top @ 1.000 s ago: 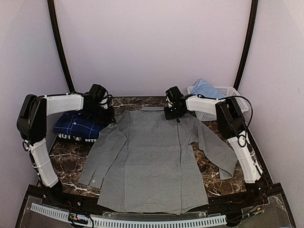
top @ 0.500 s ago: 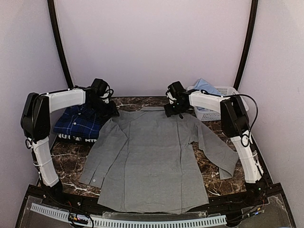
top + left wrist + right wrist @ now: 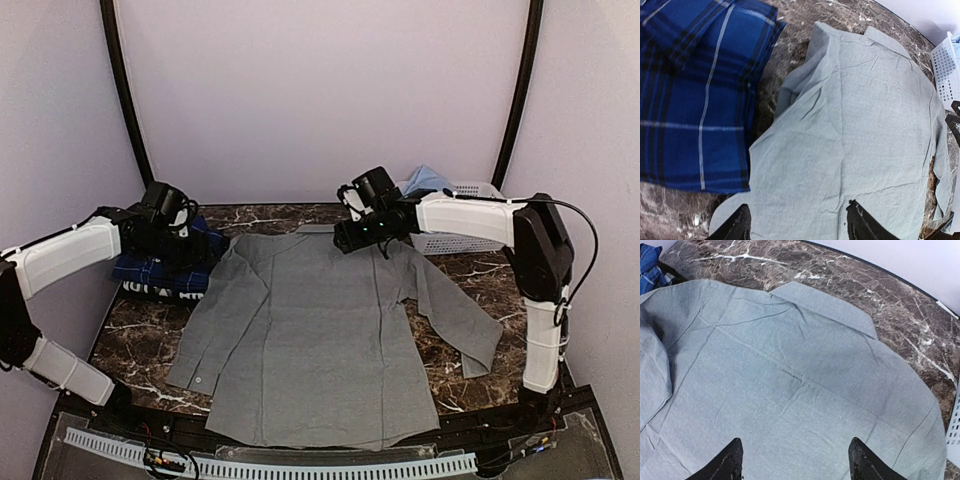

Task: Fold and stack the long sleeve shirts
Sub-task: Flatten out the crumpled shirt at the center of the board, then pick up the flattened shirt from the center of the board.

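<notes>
Now on view: two arms over one spread shirt.
Surface: dark brown marble-patterned table point(image 3: 140, 340) veined in white.
Grey shirt: plain grey collared long sleeve cloth shirt point(image 3: 320, 330), laid flat in the middle of the table, collar toward the far wall, hem at the near edge.
Grey shirt, sleeves: one runs down the left side of the body; the other angles out to the right, onto bare marble.
Plaid shirt: navy blue plaid cloth shirt point(image 3: 165, 265), folded, at the far left of the table, just beside the grey shirt's shoulder; a white lettering band shows along its near edge.
Light blue shirt: crumpled light blue cloth shirt point(image 3: 430, 180), resting in the basket.
Basket: white plastic lattice basket point(image 3: 478, 186), far right corner, behind the right arm.
Left gripper point(image 3: 797, 220): jaws apart, holding nothing, above the grey shirt's left shoulder area beside the plaid shirt.
Right gripper point(image 3: 795, 460): jaws apart, holding nothing, above the grey shirt just below its collar.
</notes>
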Motion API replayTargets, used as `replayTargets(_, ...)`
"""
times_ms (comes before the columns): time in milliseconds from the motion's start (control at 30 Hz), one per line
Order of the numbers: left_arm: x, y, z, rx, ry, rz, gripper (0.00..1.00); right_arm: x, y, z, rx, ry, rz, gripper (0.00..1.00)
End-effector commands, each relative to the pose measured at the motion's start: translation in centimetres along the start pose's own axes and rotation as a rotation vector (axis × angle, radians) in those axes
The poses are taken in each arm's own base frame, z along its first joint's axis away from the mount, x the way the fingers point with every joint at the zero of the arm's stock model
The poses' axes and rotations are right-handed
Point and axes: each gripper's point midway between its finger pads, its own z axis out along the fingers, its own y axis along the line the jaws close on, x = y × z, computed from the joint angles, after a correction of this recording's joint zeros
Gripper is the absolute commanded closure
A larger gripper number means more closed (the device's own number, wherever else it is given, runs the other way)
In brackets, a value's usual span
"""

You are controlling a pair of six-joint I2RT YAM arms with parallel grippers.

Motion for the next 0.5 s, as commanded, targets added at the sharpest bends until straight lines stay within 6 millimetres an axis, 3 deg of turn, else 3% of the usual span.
replayTargets(0, 5.1, 3.5, -0.5, -0.107, 0.074, -0.097, 0.36, -0.6, 2.5, -1.8, -0.053, -0.063, 0.005, 0.31)
replayTargets(100, 8.6, 5.8, -0.7, -0.192, 0.122, -0.146, 0.38, -0.7, 3.6, -3.2, -0.094, -0.099, 0.015, 0.31)
replayTargets(467, 18.9, 10.4, -3.0, -0.356, 0.207, -0.297, 0.43, 1.4, 5.6, -4.9, -0.161, -0.108, 0.028, 0.31)
